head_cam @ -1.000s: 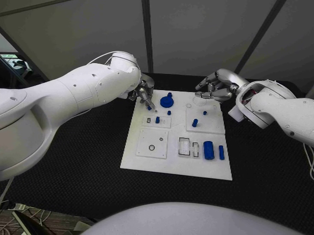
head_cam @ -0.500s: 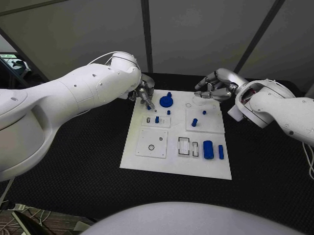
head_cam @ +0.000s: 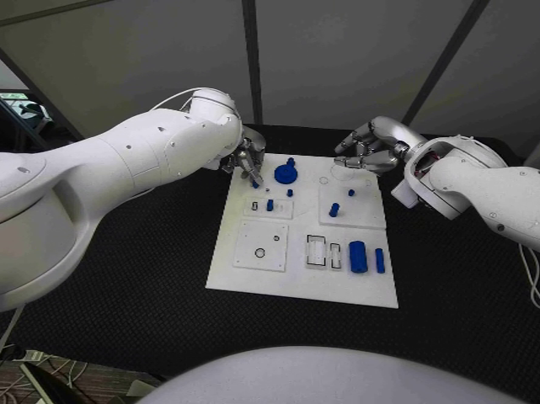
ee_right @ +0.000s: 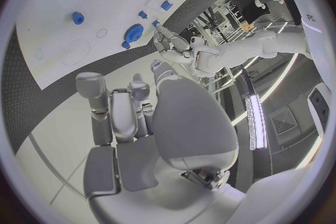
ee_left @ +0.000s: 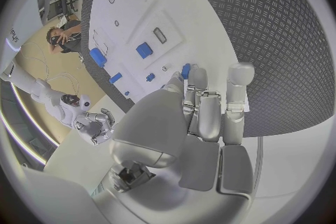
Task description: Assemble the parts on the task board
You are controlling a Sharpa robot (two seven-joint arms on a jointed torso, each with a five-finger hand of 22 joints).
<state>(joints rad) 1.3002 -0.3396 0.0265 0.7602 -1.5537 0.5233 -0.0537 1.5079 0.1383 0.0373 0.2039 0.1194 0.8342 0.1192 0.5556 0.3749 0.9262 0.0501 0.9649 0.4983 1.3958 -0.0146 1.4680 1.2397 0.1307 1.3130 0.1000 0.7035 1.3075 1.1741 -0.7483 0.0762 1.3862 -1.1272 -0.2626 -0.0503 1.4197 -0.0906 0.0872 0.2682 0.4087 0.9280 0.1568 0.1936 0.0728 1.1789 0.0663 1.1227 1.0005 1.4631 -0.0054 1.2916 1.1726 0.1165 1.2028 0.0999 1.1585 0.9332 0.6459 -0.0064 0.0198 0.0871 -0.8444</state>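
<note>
White task board [head_cam: 296, 278], about seven blue parts [head_cam: 358, 257], left hand [head_cam: 248, 160] pinching one, right hand [head_cam: 373, 150] curled, holding nothing

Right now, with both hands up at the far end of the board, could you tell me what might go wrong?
1. The left hand holds a small blue piece at its fingertips above the white board; so slight a pinch might let it slip or tilt.
2. The blue disc stands just beside that hand and could get knocked as it lowers.
3. The right hand, fingers curled and holding nothing, hovers near the far edge, possibly crowding the left.
</note>
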